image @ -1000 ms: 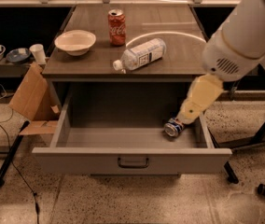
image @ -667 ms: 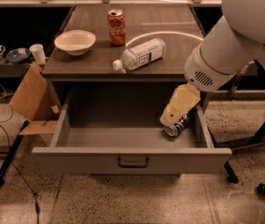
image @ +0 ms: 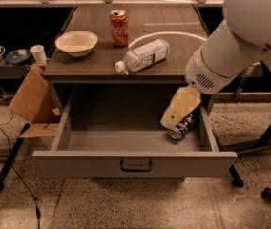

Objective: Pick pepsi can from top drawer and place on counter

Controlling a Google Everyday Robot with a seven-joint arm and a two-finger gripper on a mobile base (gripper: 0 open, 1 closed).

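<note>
**Task item.** The small dark blue pepsi can [image: 182,127], marked in white and red with a silver top, lies on its side on the floor of the wide, shallow grey top drawer [image: 78,163]. It is in the right front part, close to the right wall. Its silver end points toward the front panel.

**Claw.** The cream-coloured claw [image: 171,120] at the end of the white arm is inside the open drawer. It is directly above and against the upper left side of the can. It is not clamped on the can, but whether it is apart or together cannot be told from this view.

**Surroundings.** The drawer is pulled fully out, and the small dark metal handle [image: 136,166] sits at the centre of its front. Above it, the grey-brown wood-grain surface [image: 88,66] carries three items:
- a white bowl [image: 77,42]
- a red Coca-Cola can [image: 119,27], upright
- a clear plastic bottle [image: 142,56], on its side

**Step in hand.** Judged from the layout, this is the pick step. The can has not yet left the drawer.

**Next move.**
1. Secure a firm hold across the body of the can.
2. Lift it straight up, clear of the right wall and the front panel.
3. Carry it to a bare area of the surface, away from the bottle.

A can on its side may roll if it is nudged.
</note>
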